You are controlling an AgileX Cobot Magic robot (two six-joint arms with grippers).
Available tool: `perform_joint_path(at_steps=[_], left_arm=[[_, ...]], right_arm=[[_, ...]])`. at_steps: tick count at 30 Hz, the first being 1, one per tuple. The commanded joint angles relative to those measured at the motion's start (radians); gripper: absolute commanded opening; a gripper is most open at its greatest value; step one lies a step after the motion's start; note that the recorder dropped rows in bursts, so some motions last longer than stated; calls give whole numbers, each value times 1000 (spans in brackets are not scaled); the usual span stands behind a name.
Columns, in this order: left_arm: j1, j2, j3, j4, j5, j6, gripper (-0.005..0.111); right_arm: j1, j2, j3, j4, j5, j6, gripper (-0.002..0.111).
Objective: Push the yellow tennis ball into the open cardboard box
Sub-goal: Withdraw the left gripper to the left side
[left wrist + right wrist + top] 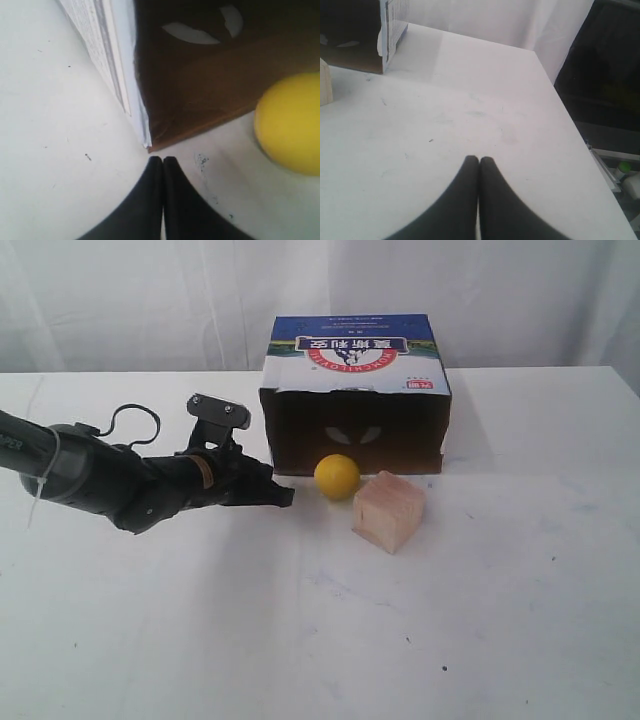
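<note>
The yellow tennis ball [337, 477] rests on the white table just in front of the open cardboard box [356, 375], whose dark mouth faces the camera. Up close the ball [291, 125] sits beside the box's front corner [150, 142]. My left gripper [287, 497] is shut and empty, low over the table, its tips a short way left of the ball and near the box's left corner [163, 159]. My right gripper [479, 160] is shut on nothing over bare table; it does not show in the exterior view.
A pale wooden cube [389, 510] stands right of the ball, close to it, and its edge [325, 85] shows in the right wrist view. The table's right edge [580, 145] drops off to a dark floor area. White curtains hang behind the table.
</note>
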Motion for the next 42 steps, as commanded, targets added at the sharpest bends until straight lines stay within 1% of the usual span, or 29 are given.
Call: perform_joint_path(at_steps=[1,3,6,13,22,28,31,33,37,40,42], left_arm=[[1,-9,-6,75,43,-71,0],[1,-23,-1,166,71,-102,0],[1,-37,18,217,83,-102,0],[1,-44,79,218,67,-98,0],[1,-44,138,218,-21,-95,0],[5,-65,158,218,-7,-95,0],[25,-106,181,218,-7,-97,0],[42,-144,201,218,3,-116,0],[69,-244,266,218,83,-121,0],[71,-309,317,219,173,-116,0],[71,-348,359,228,204,-118,0]], right_arm=[[-5,-6,5,2,-3,5,0],[-5,-6,5,2,-3,5,0],[-5,-6,5,2,-3,5,0],[-5,-6,5,2,-3,5,0],[-5,-6,5,2,-3,5,0],[-5,-6,5,2,-3,5,0],[-5,-6,5,2,-3,5,0],[-5,-6,5,2,-3,5,0],[-5,-6,5,2,-3,5,0],[-5,-6,5,2,-3,5,0],[-5,-6,5,2,-3,5,0]])
